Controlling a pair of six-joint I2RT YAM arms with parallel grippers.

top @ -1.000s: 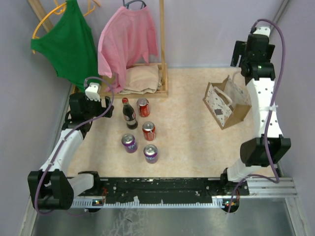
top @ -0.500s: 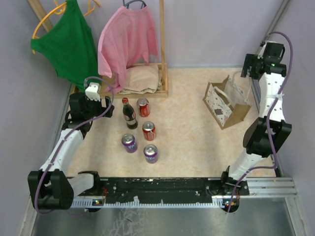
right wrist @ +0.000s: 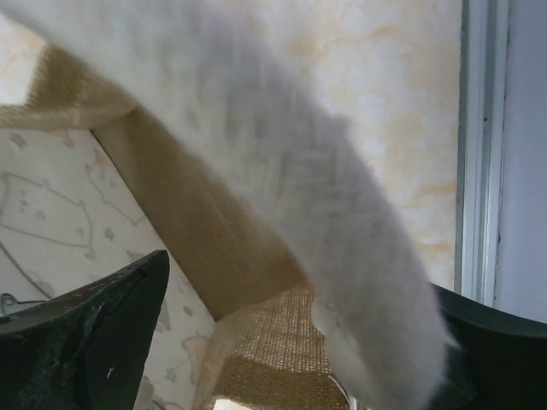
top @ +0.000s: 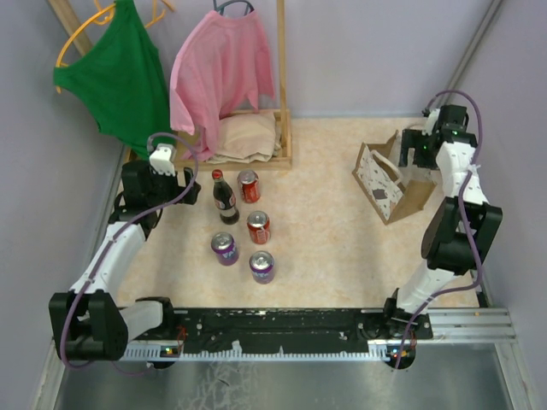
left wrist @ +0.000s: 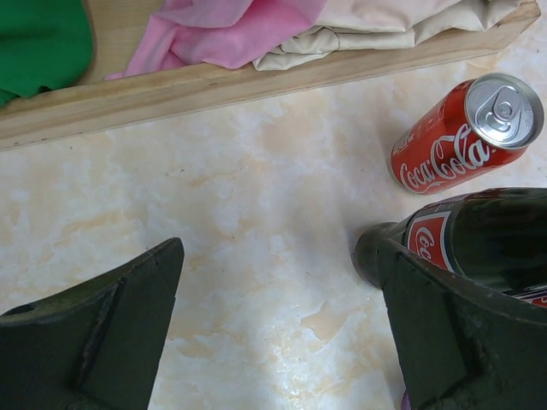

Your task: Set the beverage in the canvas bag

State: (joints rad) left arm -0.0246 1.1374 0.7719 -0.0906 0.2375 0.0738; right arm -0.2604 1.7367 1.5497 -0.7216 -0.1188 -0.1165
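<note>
**Bottle Upright at Left, Bag at Far Right**

The left gripper [left wrist: 273,256] is spread wide and holds nothing. Just beside its right finger stands the cola bottle [top: 225,198], upright with its long axis vertical and cap up; its red label is mostly hidden. Next to it, a red can [left wrist: 466,132] reads "Coca-Cola". Well apart, at far right, the canvas bag [top: 393,181] stands mouth up, its speckled panel facing left. The right gripper [right wrist: 299,282] is wide apart at the bag's far side, and a white handle [right wrist: 282,171] passes between its fingers unpinched.

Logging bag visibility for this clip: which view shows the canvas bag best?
Top external: the whole canvas bag stands open at far right. Right wrist shows only a blurred white handle and inner panels up close. Left wrist misses it.
</note>
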